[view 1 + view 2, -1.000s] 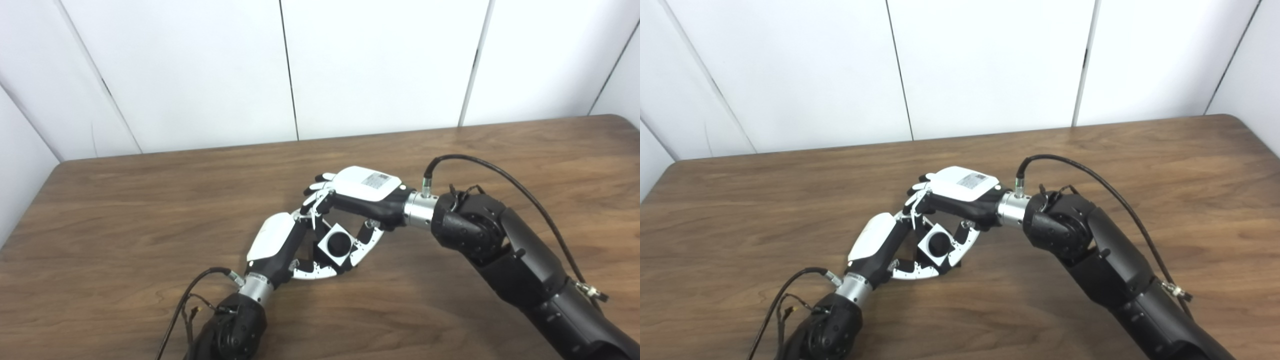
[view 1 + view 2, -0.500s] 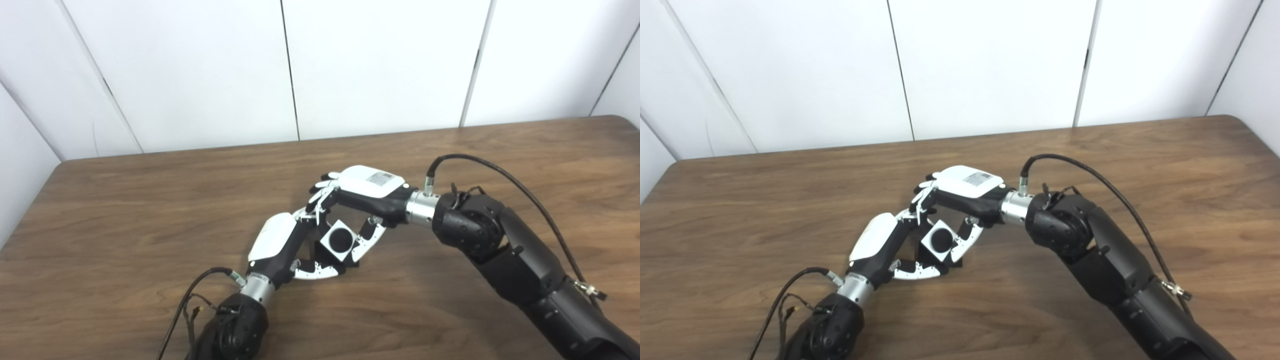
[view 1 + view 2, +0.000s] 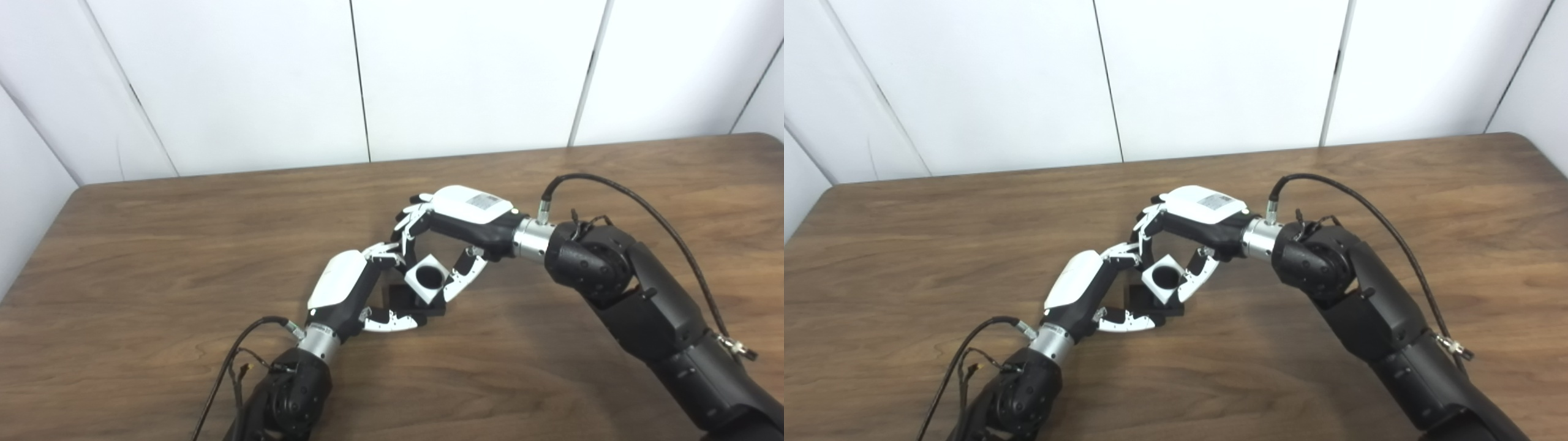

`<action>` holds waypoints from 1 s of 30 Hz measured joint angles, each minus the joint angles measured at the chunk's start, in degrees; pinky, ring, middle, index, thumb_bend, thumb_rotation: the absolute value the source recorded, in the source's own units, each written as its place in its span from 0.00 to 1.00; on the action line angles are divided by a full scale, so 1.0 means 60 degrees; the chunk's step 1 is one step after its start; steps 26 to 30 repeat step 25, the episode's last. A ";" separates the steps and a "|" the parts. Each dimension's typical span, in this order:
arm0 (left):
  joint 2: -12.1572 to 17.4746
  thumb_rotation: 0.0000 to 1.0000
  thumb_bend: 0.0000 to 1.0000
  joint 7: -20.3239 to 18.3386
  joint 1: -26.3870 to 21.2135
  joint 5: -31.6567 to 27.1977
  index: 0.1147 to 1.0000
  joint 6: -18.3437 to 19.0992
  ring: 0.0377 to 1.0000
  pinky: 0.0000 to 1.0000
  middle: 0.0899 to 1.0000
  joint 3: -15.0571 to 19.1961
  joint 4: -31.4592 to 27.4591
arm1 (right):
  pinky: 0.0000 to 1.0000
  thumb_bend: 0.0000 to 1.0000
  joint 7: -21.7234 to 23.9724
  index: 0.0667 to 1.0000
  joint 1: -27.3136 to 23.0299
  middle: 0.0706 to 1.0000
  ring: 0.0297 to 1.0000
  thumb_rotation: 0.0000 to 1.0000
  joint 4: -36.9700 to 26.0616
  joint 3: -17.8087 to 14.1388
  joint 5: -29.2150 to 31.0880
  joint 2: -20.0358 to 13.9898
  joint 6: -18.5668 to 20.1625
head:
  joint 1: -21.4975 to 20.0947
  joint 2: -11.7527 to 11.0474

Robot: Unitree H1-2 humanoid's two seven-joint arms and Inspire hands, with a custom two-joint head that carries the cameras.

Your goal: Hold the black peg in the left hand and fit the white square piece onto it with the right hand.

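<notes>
My left hand (image 3: 343, 286) is shut on the black peg (image 3: 401, 299); its dark base shows between the fingers and thumb, low over the table. My right hand (image 3: 462, 214) comes in from the right and is shut on the white square piece (image 3: 427, 279), pinched between fingers and thumb. The piece sits directly above and against the black peg, tilted, with its round hole facing up toward me. The hole looks dark, and I cannot tell how far the peg reaches into it. The two hands touch at their fingertips.
The brown wooden table (image 3: 153, 257) runs to a white panelled wall at the back. Black cables loop from both wrists: one by the left forearm (image 3: 236, 361), one arching over the right forearm (image 3: 618, 196).
The camera has tilted, shifting the whole picture. Relative to the left hand, the right hand has raised the white piece a little, and more of the black peg's base shows beside it.
</notes>
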 measured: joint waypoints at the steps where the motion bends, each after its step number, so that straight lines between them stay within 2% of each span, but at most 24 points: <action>1: -0.0001 0.07 0.52 0.0000 -0.0001 0.0000 0.42 0.0001 0.90 0.83 0.85 -0.0002 0.0000 | 0.97 0.52 -0.0039 0.44 0.0022 0.77 0.90 0.14 0.0033 0.0002 0.0012 0.0003 0.0001 | 0.0000 0.0000; 4: -0.0015 0.07 0.52 0.0000 -0.0009 0.0000 0.42 0.0002 0.90 0.84 0.85 -0.0014 -0.0023 | 0.94 0.52 -0.0067 0.46 0.0179 0.79 0.89 0.16 0.0085 0.0095 -0.0090 0.0004 0.0042 | 0.0000 0.0015; 5: -0.0030 0.07 0.52 -0.0010 -0.0008 0.0002 0.42 0.0054 0.90 0.84 0.85 -0.0037 -0.0050 | 0.93 0.79 -0.0017 0.66 0.0283 0.83 0.90 0.29 0.0086 0.0198 -0.0171 0.0002 0.0158 | 0.0000 0.0015; 7: -0.0041 0.07 0.52 -0.0018 -0.0001 0.0001 0.42 0.0111 0.90 0.84 0.85 -0.0034 -0.0054 | 0.89 0.93 -0.0021 0.81 0.0392 0.86 0.90 0.37 0.0064 0.0246 -0.0188 0.0002 0.0375 | 0.0015 0.0029; 8: -0.0040 0.07 0.52 -0.0023 0.0001 0.0001 0.42 0.0138 0.90 0.84 0.85 -0.0034 -0.0053 | 0.88 0.96 0.0044 0.84 0.0410 0.87 0.90 0.38 0.0045 0.0290 -0.0202 -0.0023 0.0443 | 0.0029 0.0029; 11: -0.0036 0.07 0.52 -0.0023 0.0002 0.0001 0.42 0.0189 0.90 0.84 0.85 -0.0024 -0.0052 | 0.90 0.98 0.0115 0.89 0.0626 0.88 0.91 0.40 0.0023 0.0326 -0.0192 -0.0122 0.0473 | 0.0015 0.0029; 15: 0.0004 0.07 0.52 -0.0017 0.0004 0.0002 0.42 0.0179 0.90 0.84 0.85 -0.0009 -0.0048 | 0.92 0.97 -0.0175 0.90 0.1046 0.89 0.91 0.39 -0.0005 0.0307 -0.0067 -0.0115 0.0472 | 0.0000 0.0015; 21: 0.0007 0.07 0.52 -0.0018 -0.0005 0.0001 0.42 0.0161 0.90 0.84 0.85 -0.0002 -0.0031 | 0.93 0.97 -0.0255 0.91 0.1061 0.89 0.92 0.37 -0.0003 0.0291 -0.0061 -0.0104 0.0485 | 0.0000 -0.0015; 25: 0.0001 0.07 0.52 -0.0019 -0.0014 0.0000 0.42 0.0155 0.90 0.84 0.85 -0.0001 -0.0015 | 0.95 0.98 -0.0259 0.98 0.1071 0.91 0.94 0.41 0.0001 0.0277 -0.0044 -0.0105 0.0521 | -0.0029 -0.0059; 30: 0.0001 0.07 0.52 -0.0019 -0.0014 0.0000 0.42 0.0155 0.90 0.84 0.85 -0.0001 -0.0015 | 0.95 0.98 -0.0259 0.98 0.1071 0.91 0.94 0.41 0.0001 0.0277 -0.0044 -0.0105 0.0521 | -0.0029 -0.0059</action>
